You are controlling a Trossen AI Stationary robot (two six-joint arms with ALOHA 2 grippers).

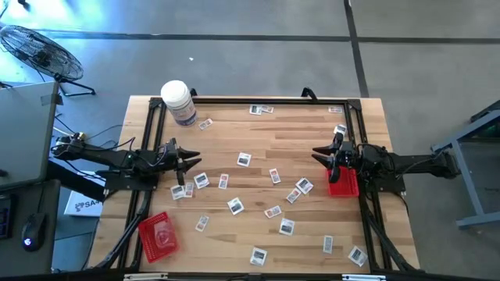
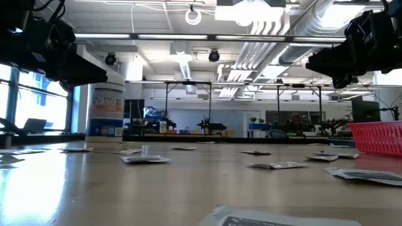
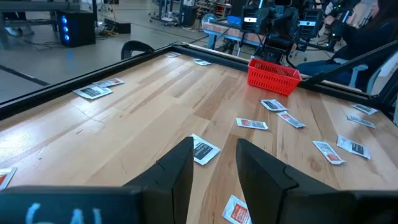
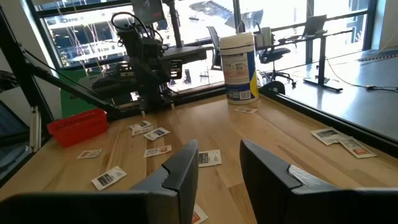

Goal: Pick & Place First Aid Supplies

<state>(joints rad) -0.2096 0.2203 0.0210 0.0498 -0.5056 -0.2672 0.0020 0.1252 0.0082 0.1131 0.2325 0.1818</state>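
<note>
Packets (image 1: 244,159) are seen scattered across the table (image 1: 258,133), none held. The left gripper (image 1: 194,161) and right gripper (image 1: 316,154) are poised open and empty at opposite edges.

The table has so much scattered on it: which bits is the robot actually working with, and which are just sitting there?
Part of the job:
- first aid packets, strewn across the table
- left gripper and right gripper, both open and holding nothing
- red tray at the left and red tray at the right

Just lying about:
- white jar
- fan on the floor
</note>
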